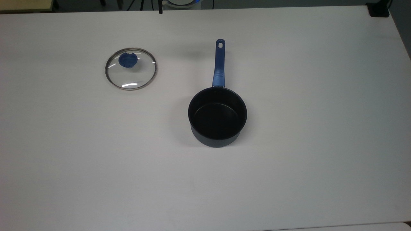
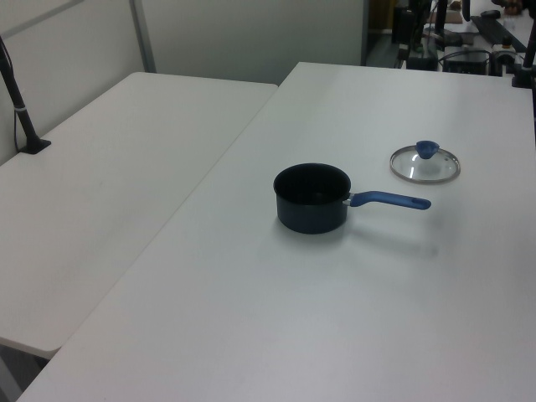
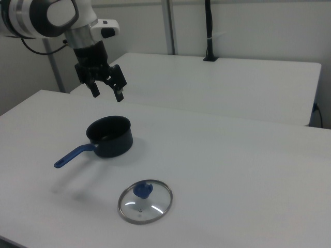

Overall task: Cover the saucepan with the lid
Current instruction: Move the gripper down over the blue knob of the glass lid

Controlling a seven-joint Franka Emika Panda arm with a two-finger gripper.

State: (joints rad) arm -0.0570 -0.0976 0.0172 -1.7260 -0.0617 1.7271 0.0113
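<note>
The saucepan [image 1: 217, 117] is a small dark pot with a black inside, standing empty near the table's middle; its long blue handle [image 1: 219, 64] points toward the top view's upper edge. To the top view's left of it, apart, the glass lid [image 1: 130, 69] lies flat on the table, blue knob [image 1: 128, 60] up. In the left view the saucepan [image 2: 311, 197] has the lid [image 2: 425, 163] to its right. In the right view my gripper [image 3: 107, 93] hangs open and empty in the air above and behind the saucepan [image 3: 109, 136], far from the lid [image 3: 145, 201].
The white table [image 1: 305, 128] has wide bare room all around both objects. A second white table [image 2: 109, 184] adjoins it at the left view's left, with a black post [image 2: 21, 109] clamped to it. A black clamp [image 1: 379, 9] sits at the top view's upper right corner.
</note>
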